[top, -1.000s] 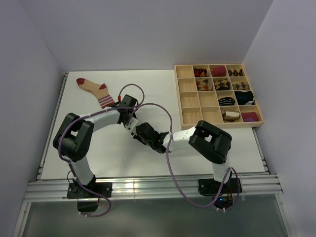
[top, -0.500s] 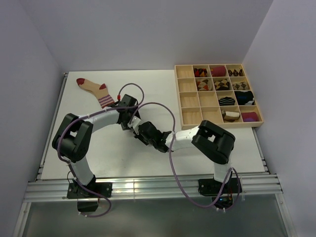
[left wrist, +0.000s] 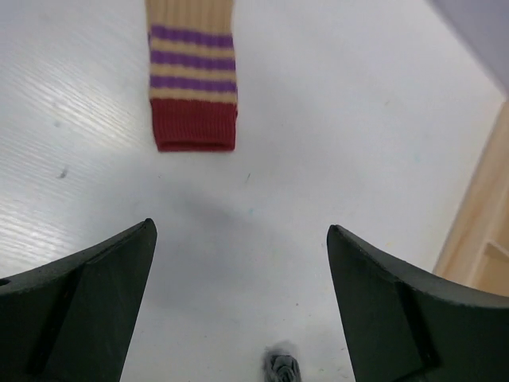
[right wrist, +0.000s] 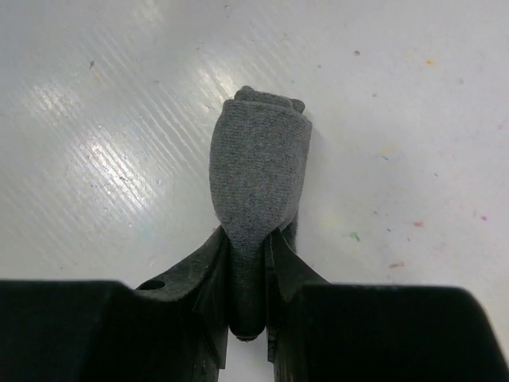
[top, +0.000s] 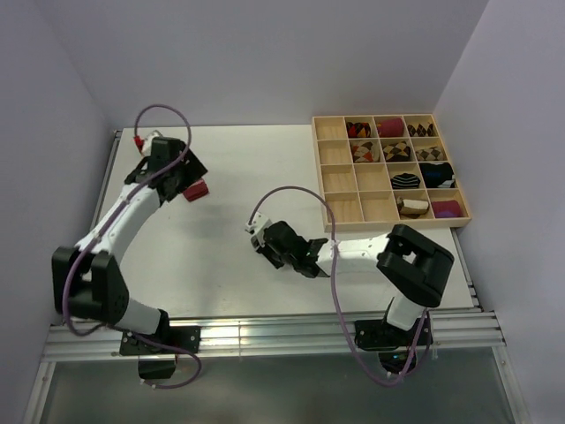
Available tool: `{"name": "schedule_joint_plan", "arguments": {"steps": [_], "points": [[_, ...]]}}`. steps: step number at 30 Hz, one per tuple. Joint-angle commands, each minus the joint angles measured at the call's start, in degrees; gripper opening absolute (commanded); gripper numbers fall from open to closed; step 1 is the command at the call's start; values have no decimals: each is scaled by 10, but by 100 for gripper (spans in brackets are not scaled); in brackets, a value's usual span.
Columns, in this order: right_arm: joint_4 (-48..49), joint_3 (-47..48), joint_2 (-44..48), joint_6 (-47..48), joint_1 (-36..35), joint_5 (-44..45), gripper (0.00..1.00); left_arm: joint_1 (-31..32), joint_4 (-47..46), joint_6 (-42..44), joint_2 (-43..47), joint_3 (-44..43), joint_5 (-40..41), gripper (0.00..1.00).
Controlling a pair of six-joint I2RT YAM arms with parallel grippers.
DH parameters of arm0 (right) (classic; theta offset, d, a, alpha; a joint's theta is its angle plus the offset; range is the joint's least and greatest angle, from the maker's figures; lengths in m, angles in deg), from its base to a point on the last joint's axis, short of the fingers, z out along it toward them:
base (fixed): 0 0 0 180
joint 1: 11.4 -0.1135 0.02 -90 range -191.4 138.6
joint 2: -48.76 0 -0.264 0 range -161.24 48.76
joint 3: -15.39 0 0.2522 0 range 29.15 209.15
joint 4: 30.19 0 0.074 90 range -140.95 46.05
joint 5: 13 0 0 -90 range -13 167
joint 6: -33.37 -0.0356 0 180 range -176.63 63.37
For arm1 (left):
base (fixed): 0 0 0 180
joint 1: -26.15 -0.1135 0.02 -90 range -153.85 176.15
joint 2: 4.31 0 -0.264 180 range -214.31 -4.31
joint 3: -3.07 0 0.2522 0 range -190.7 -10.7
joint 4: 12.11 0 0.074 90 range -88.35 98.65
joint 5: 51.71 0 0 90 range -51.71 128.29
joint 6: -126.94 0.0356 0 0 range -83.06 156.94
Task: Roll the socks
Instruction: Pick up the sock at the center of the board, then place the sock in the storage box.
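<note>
A grey sock (right wrist: 258,167), rolled into a tight bundle, rests on the white table with my right gripper (right wrist: 253,239) shut on its near end. In the top view that gripper (top: 263,238) sits near the table's middle. My left gripper (top: 183,181) hovers at the far left over the beige sock, whose dark-red cuff (top: 199,188) peeks out beside it. In the left wrist view the beige sock (left wrist: 193,79), with purple stripes and a dark-red cuff, lies flat ahead of the wide-open left gripper (left wrist: 238,231), nothing between its fingers. No brown argyle sock lies loose on the table.
A wooden compartment tray (top: 316,172) stands at the back right, several cells filled with rolled sock bundles. Walls close in the table on the left, back and right. A purple cable loops above each arm.
My left arm has swung from the table's middle to the far left over the beige sock, and its jaws have opened. The right gripper stays near the middle, holding the grey roll.
</note>
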Motion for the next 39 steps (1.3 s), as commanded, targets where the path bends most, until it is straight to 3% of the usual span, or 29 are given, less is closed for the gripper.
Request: {"name": "schedule_joint_plan", "arguments": {"steps": [1, 9, 18, 25, 39], "points": [[-38, 7, 68, -32, 17, -3, 0, -22, -24, 23, 130, 42, 34, 94], [-100, 49, 173, -65, 129, -20, 0, -29, -41, 117, 384, 130, 97, 96], [-171, 129, 178, -19, 295, -14, 0, -30, -50, 169, 617, 229, 131, 98], [-170, 136, 143, 6, 453, -24, 0, -28, -63, 181, 659, 287, 127, 98], [-116, 166, -9, 61, 577, -53, 0, 24, -68, 186, 661, 335, 150, 96]]}}
